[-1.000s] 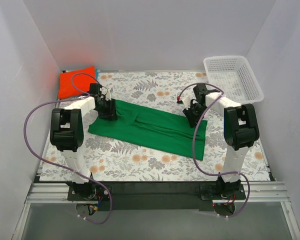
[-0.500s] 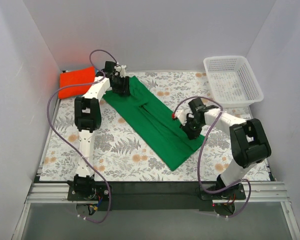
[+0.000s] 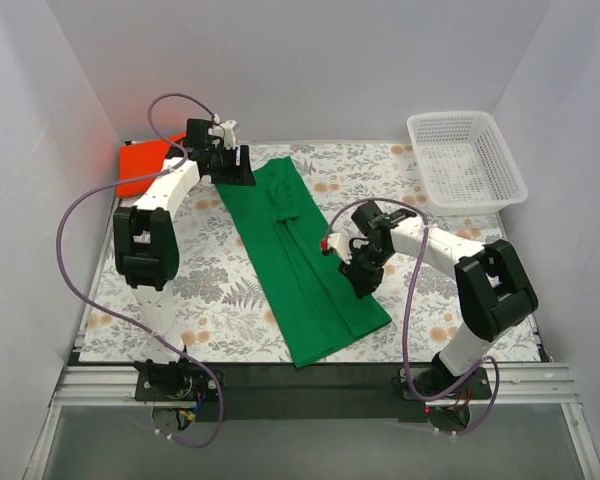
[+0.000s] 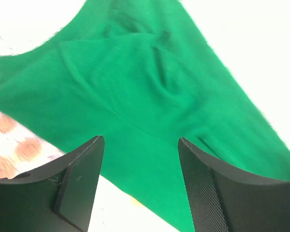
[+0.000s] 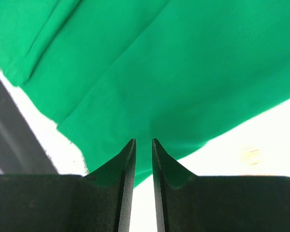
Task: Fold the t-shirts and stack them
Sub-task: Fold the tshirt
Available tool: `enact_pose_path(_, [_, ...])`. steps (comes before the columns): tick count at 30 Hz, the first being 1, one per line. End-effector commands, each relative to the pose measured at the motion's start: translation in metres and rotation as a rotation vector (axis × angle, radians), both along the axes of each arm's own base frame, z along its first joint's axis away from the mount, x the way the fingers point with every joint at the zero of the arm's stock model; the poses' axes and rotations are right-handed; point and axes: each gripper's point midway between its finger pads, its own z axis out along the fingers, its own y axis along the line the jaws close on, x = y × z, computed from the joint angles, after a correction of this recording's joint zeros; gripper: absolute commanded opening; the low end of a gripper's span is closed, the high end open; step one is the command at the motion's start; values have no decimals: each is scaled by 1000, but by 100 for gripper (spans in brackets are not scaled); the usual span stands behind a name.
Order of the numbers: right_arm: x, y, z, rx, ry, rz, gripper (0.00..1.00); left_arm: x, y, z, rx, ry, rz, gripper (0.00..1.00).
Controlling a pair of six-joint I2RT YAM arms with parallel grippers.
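Note:
The bright green t-shirt [image 3: 300,250] lies as a long folded band, running diagonally from the back left to the table's front middle. My left gripper [image 3: 235,165] is open and empty just over its far end; the left wrist view shows the jaws [image 4: 140,140] wide apart above the green cloth [image 4: 135,72]. My right gripper [image 3: 363,278] sits at the shirt's right edge near the front. Its jaws [image 5: 143,141] are nearly closed and empty, just above the green cloth [image 5: 183,63]. The orange-red t-shirt [image 3: 145,165] lies folded in the back left corner. No blue shirt shows.
A white mesh basket [image 3: 450,120] stands at the back right corner. The floral table cover [image 3: 220,290] ends at a black strip [image 3: 300,375] along the front edge. White walls close in the left, back and right sides.
Both arms swung the green shirt round from crosswise to nearly lengthwise. The left gripper carried its end to the back left and opened, and the right gripper drew the other end toward the front.

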Motion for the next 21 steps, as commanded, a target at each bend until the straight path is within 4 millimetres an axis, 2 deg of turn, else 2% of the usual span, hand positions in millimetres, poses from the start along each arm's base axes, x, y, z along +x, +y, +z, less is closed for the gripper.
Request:
enact_pose_path(1, [21, 11, 2, 8, -13, -28, 26, -36, -12, 7, -96, 51, 0, 60])
enact_pose_path(4, [30, 15, -11, -14, -2, -42, 24, -55, -14, -13, -129, 118, 18, 56])
enact_pose_path(5, [29, 16, -15, -12, 13, -43, 22, -64, -14, -24, -135, 158, 32, 56])
enact_pose_path(7, [25, 17, -27, -18, 49, -51, 21, -69, -12, -33, -130, 183, 49, 53])
enact_pose_path(11, [3, 20, -42, -12, 124, -55, 18, -72, -8, -45, -102, 205, 63, 46])
enact_pose_path(13, [-16, 21, -49, -13, 155, -34, 17, -72, -8, -49, -97, 213, 60, 45])
enact_pose_path(18, [-68, 46, -44, 15, 187, 108, 17, -71, -7, -56, -72, 222, 57, 40])
enact_pose_path(19, [-73, 52, -38, 40, 207, 118, 18, -69, -7, -57, -69, 221, 52, 40])
enact_pose_path(20, [-77, 66, -23, 107, 252, 130, 20, -70, -9, -58, -70, 225, 43, 40])
enact_pose_path(21, [-75, 71, -15, 132, 254, 134, 20, -69, -10, -57, -64, 225, 40, 40])
